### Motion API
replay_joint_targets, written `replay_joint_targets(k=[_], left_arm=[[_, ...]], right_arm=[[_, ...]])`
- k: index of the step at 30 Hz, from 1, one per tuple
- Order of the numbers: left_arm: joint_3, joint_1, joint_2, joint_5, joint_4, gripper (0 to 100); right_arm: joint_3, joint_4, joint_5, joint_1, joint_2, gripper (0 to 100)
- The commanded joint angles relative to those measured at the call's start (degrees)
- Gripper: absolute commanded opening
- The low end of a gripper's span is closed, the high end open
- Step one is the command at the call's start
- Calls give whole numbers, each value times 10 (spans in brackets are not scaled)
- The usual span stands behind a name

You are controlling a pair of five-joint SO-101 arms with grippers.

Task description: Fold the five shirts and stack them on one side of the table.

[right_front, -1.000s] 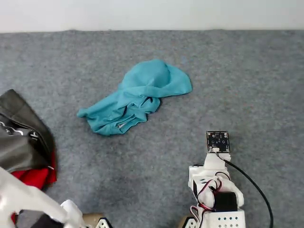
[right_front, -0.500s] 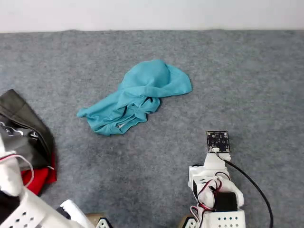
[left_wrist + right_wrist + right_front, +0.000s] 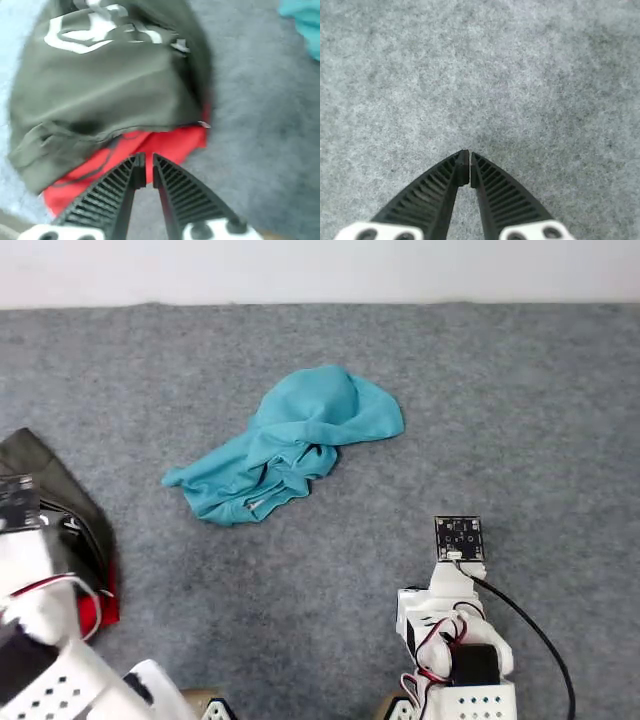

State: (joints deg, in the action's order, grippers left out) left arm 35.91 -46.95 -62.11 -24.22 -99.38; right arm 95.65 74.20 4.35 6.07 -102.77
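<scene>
Next, the teal shirt is to be flattened before any fold

Judged from the layout, the teal shirt (image 3: 288, 443) is the piece in hand, and it should be pulled flat first. It is best taken at a free edge, since a pinch into the bunched middle would likely gather several layers. Both hands would have to be opened beforehand. The left hand (image 3: 148, 165) is held almost pressed together, with nothing between its fingers, above the pile at the bench's (image 3: 520, 400) left side. The right hand (image 3: 470, 160) is pressed together over bare grey felt. Care is advised that the pile is not dragged as the left arm is brought away.

The teal shirt is seen crumpled near the bench's middle, well apart from the pile, with folds heaped on one another and no sleeve clearly told apart. In the pile, a dark printed shirt (image 3: 110, 85) is laid over a red shirt (image 3: 167, 145)
</scene>
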Motion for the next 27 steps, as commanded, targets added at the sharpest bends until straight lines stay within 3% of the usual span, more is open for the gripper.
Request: replay_joint_targets(k=[1, 9, 14, 20, 27], left_arm=[[7, 108, -3, 0, -11, 32], [5, 370, 88, 79, -10, 34], [-25, 449, 244, 118, 18, 34], [-148, 460, 416, 117, 24, 34], [-286, 349, 467, 117, 20, 34]], right_arm=[[8, -2, -6, 13, -4, 14], [-119, -32, -8, -10, 2, 10], [-196, 2, -67, -14, 3, 10], [-241, 41, -74, -10, 3, 10], [-310, 29, -101, 0, 134, 9]])
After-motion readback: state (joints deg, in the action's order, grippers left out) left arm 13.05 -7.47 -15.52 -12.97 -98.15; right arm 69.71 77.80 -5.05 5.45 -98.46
